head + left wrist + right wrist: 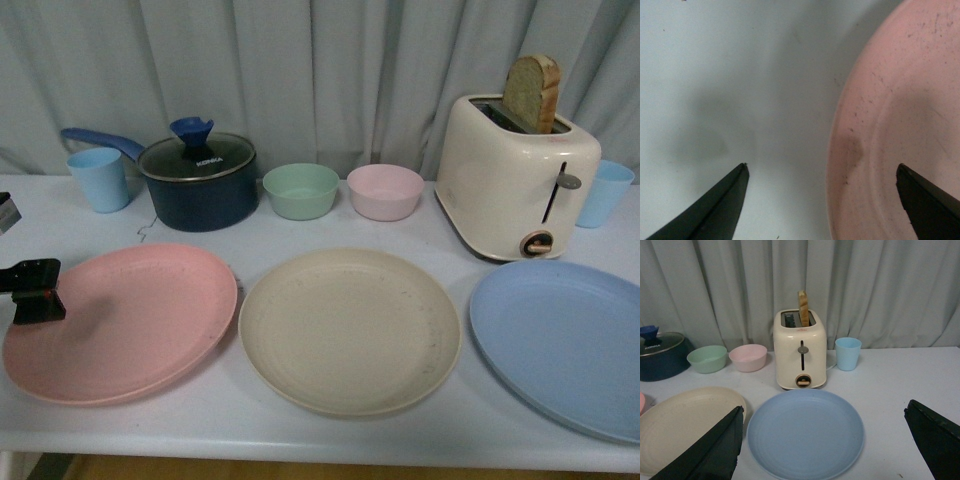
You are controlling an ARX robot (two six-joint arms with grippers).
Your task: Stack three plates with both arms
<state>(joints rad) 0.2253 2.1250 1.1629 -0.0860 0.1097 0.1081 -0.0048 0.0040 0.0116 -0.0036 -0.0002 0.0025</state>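
Three plates lie in a row on the white table: the pink plate (125, 320) at left, the beige plate (350, 330) in the middle, the light blue plate (565, 340) at right. My left gripper (35, 292) is open at the pink plate's left rim; in the left wrist view (822, 177) its jaws straddle the rim of the pink plate (900, 125), one over the plate, one over the table. My right gripper (825, 427) is open and is out of the front view; it points nearly level from in front of the blue plate (805, 432), with the beige plate (685, 420) beside it.
Behind the plates stand a blue cup (98, 178), a dark lidded pot (198, 180), a green bowl (300, 190), a pink bowl (385, 191), a cream toaster (515, 180) holding a bread slice, and another blue cup (603, 192). A curtain hangs behind the table.
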